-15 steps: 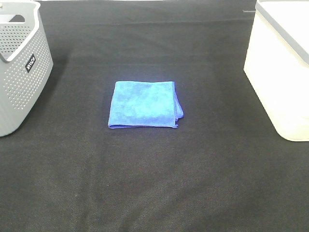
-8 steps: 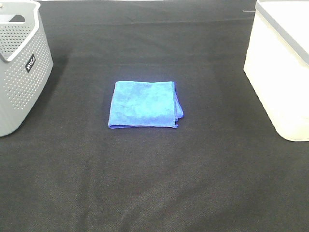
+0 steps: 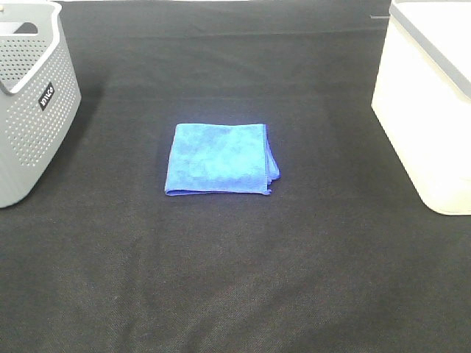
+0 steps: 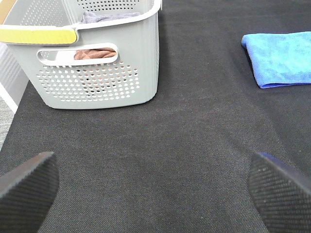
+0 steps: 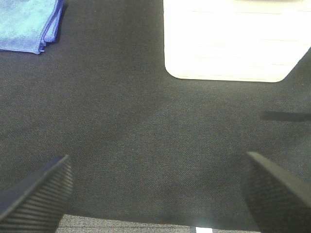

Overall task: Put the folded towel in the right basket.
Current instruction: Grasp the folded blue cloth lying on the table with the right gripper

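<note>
A folded blue towel (image 3: 219, 159) lies flat on the black table near the middle; it also shows in the left wrist view (image 4: 282, 58) and the right wrist view (image 5: 29, 24). The white basket (image 3: 430, 103) stands at the right edge, also seen in the right wrist view (image 5: 233, 39). Neither gripper shows in the high view. My left gripper (image 4: 155, 187) is open and empty, well short of the towel. My right gripper (image 5: 155, 191) is open and empty, over bare table between towel and white basket.
A grey perforated basket (image 3: 29, 95) stands at the left edge; the left wrist view (image 4: 92, 53) shows cloth inside it. The black table cloth (image 3: 235, 279) covers the whole surface. The table's near edge shows in the right wrist view (image 5: 146, 228).
</note>
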Controlling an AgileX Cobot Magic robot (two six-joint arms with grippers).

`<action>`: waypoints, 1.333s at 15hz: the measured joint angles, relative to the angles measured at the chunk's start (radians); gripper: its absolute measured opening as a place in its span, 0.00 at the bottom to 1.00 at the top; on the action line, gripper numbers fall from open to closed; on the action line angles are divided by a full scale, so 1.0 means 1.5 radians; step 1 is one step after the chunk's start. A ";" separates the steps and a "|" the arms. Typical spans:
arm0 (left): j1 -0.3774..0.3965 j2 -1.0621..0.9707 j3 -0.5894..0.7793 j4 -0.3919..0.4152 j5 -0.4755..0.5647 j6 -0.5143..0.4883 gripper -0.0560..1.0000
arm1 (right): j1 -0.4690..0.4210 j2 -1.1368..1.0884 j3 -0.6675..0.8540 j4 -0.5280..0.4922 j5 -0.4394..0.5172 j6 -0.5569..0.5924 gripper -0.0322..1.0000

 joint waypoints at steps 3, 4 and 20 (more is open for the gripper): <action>0.000 0.000 0.000 0.000 0.000 0.000 0.99 | 0.000 0.000 0.000 0.000 0.000 0.000 0.91; 0.000 0.000 0.000 0.000 0.000 0.000 0.99 | 0.000 0.000 0.000 0.000 0.000 0.000 0.91; 0.000 0.000 0.000 0.000 0.000 0.000 0.99 | 0.000 0.000 0.000 0.000 0.000 0.007 0.91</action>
